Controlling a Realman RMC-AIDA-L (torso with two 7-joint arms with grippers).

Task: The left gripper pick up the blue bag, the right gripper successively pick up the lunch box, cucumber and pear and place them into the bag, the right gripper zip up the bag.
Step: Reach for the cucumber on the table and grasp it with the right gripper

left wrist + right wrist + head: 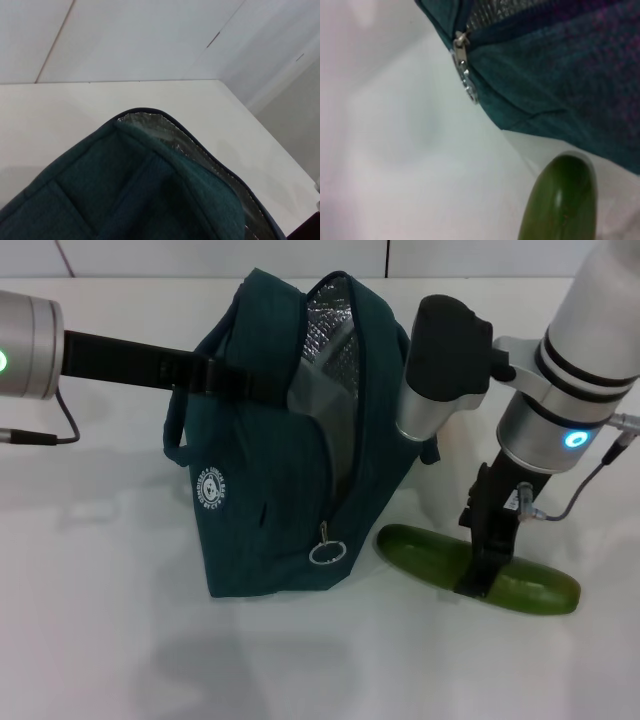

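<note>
The blue bag (265, 500) stands on the white table with its top open, showing silver lining (335, 315). My left gripper (222, 377) reaches in from the left and is shut on the bag's upper edge; its wrist view shows the bag's rim (150, 165) close up. The dark green cucumber (425, 552) lies on the table to the right of the bag. My right gripper (480, 575) stands straight down over its middle, wide open. The cucumber's end (562, 200) shows in the right wrist view. The lunch box and pear are out of view.
The zipper pull with its metal ring (325, 552) hangs at the bag's front corner, close to the cucumber's left end; it also shows as a zipper pull (464, 75) in the right wrist view. Bare white table (120, 640) spreads in front.
</note>
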